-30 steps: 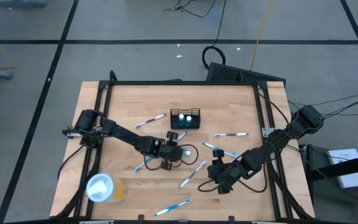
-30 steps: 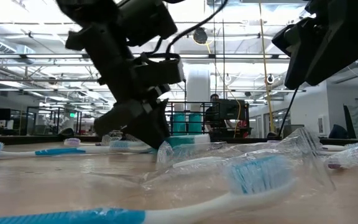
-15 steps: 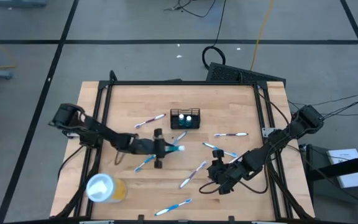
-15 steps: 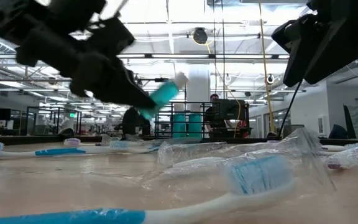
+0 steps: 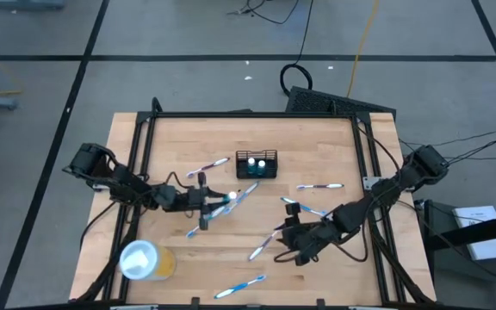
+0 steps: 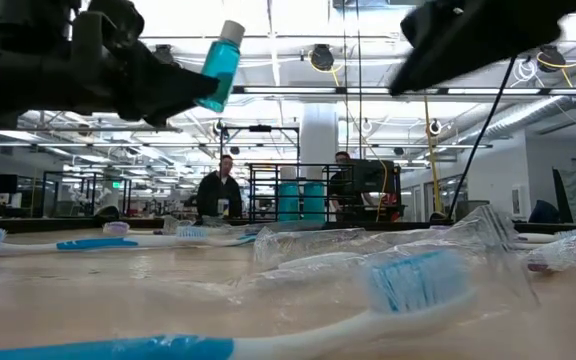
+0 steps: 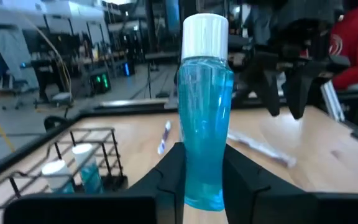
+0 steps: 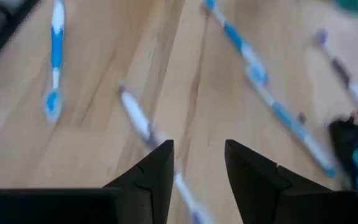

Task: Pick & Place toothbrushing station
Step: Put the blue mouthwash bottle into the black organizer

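Observation:
My left gripper [image 5: 212,200] is shut on a small blue bottle with a white cap [image 7: 204,112], high over the table in the low view [image 6: 220,62]. The toothbrushing station [image 5: 257,164], a black wire holder with two blue bottles in it, stands on its base on the table beyond the gripper; it also shows in the left wrist view [image 7: 73,171]. My right gripper [image 8: 197,165] is open and empty above loose toothbrushes, right of centre [image 5: 287,241]. My left gripper pinches the bottle's lower body [image 7: 201,186] between its two fingers [image 7: 173,177], one on each side. The fingers come from the table's left. The bottle is lifted clear of the table, nearly upright with its cap up [image 6: 232,32].
Several blue-and-white toothbrushes [image 5: 267,241] lie scattered on the wooden table, one at the near edge [image 5: 239,287]. A yellow cup with a white lid [image 5: 143,260] stands at the near left. Crumpled clear wrap [image 6: 388,250] lies near the low camera. People stand in the room behind.
My left gripper has lifted the blue bottle off the table and carried it up and toward the table's left edge; the bottle lay low and tilted, and now stands nearly upright, high above the table. My right gripper has shifted a little toward the left.

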{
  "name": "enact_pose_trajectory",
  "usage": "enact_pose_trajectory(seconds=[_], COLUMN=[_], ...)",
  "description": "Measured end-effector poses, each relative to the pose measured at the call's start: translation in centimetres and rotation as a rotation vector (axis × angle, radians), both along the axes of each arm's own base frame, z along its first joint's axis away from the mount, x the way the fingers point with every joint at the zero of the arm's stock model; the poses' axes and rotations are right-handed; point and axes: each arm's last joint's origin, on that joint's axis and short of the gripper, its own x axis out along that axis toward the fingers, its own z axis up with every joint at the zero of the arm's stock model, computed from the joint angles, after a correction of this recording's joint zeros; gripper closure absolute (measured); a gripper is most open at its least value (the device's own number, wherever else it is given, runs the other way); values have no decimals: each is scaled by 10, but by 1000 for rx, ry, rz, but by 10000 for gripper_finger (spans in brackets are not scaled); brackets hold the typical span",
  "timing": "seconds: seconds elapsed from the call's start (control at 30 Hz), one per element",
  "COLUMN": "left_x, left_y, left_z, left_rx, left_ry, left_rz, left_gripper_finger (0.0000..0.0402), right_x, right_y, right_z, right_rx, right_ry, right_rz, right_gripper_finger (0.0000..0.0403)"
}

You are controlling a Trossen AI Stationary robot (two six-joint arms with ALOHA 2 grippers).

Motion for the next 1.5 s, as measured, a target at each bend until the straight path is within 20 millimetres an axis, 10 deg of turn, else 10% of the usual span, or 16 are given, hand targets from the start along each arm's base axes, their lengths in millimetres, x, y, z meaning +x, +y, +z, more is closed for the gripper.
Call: enact_pose_trajectory(seconds=[0.23,0.53,1.17,1.5], left_x=[-1,-1,3,4], left_y=[-3,-3,9,13], left_z=[0,0,-4,-6], left_rx=[14,21,0,-1], left_ry=[4,4,35,59], left_rz=[-28,-28,-2,10], left_gripper_finger=[332,333,333,333], right_x=[23,32,90,122], right_y=[-20,-93,-129,-130], right_z=[9,-7,92,77], right_rx=[-38,80,28,29], right_ry=[-286,-557,-153,63], right_rz=[42,10,56,91], right_gripper_finger=[266,266,170,171])
